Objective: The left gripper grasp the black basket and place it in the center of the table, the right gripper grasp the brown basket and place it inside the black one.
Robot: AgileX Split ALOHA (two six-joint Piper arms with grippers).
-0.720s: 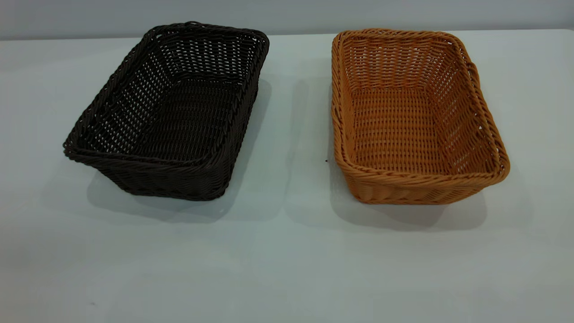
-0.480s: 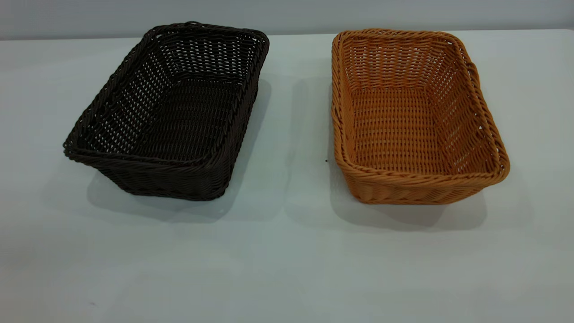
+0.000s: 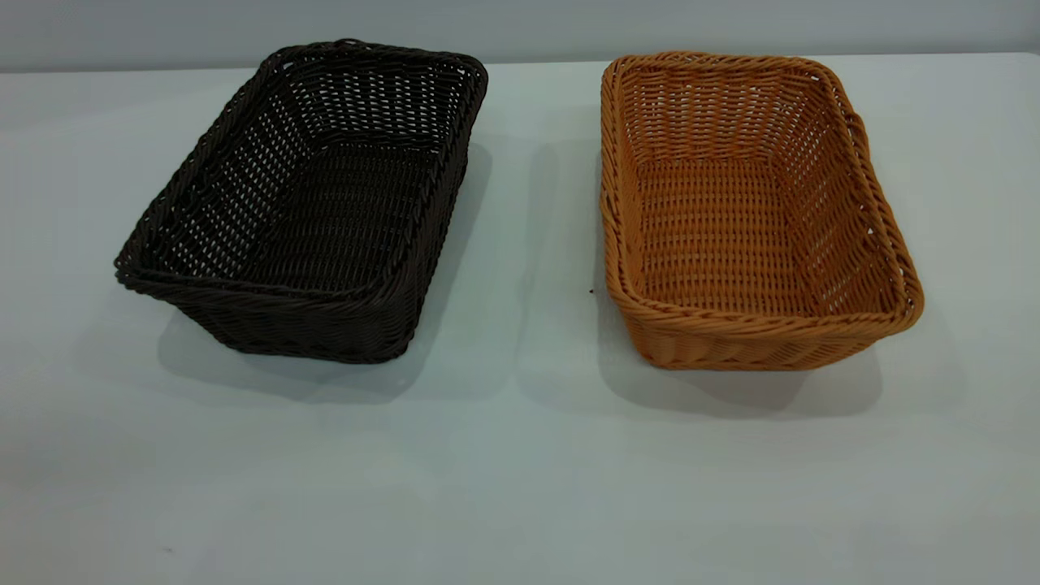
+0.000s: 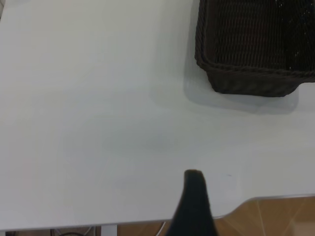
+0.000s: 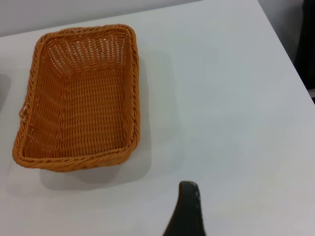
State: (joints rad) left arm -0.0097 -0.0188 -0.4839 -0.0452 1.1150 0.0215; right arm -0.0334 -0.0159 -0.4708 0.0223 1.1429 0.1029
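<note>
so both baskets sit empty and upright on the surface (image 3: pixel 520 455), side by side with a clear strip of bare top between them, not touching. the black basket (image 3: pixel 309 203) is over on the left arm's side, turned a bit at an angle, and the brown basket (image 3: pixel 751 211) is on the right arm's side, sitting squarer. makes sense as a layout: each one is parked nearest the arm that's supposed to pick it up, and the middle gap is where the black one has to end up. neither arm shows in the outside view at all. in the left wrist view you only get one dark finger of the left tool (image 4: pixel 193 206) poking in near the edge of the surface, well apart from the black basket (image 4: pixel 256 49), so i can't tell if that tool is spread or pressed together. same deal for the right tool (image 5: pixel 184 211): one dark finger, hanging over bare top, well clear of the brown basket (image 5: pixel 81 98). my read is nothing's been grabbed yet. first job would be the left tool getting onto the black basket's braided rim, probably the near short wall.
</note>
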